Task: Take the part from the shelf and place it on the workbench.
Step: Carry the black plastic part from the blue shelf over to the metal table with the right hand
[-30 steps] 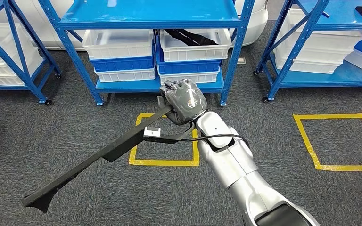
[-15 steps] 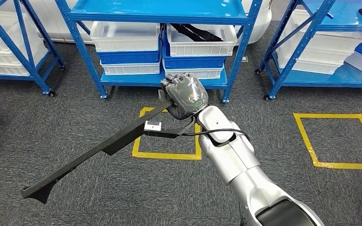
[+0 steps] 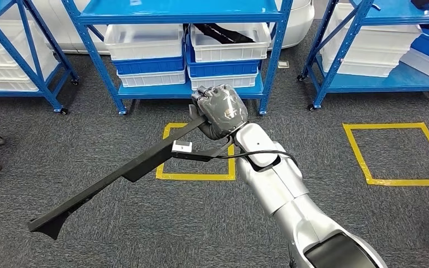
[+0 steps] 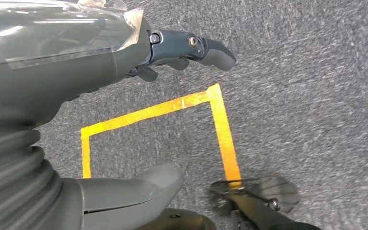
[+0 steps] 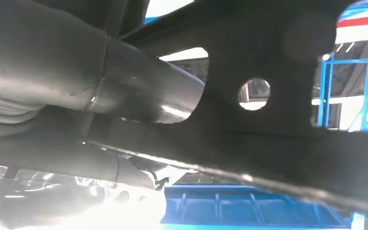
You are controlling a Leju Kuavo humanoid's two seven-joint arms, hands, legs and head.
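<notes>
Right hand: my right hand is clamped around one end of the part, fingers wrapped tight, raised over the carpet in front of the shelf.
Part: long, black and thin, slanting from my grip down toward my left, free end over the carpet; the small white thing near my hand is my wrist camera. Up close the part shows a round hole.
Left hand: my left hand holds nothing, fingers apart, over a yellow tape square.
Shelf: blue, with white and blue bins; one bin holds another black piece.
Floor: yellow tape square below my right hand.
</notes>
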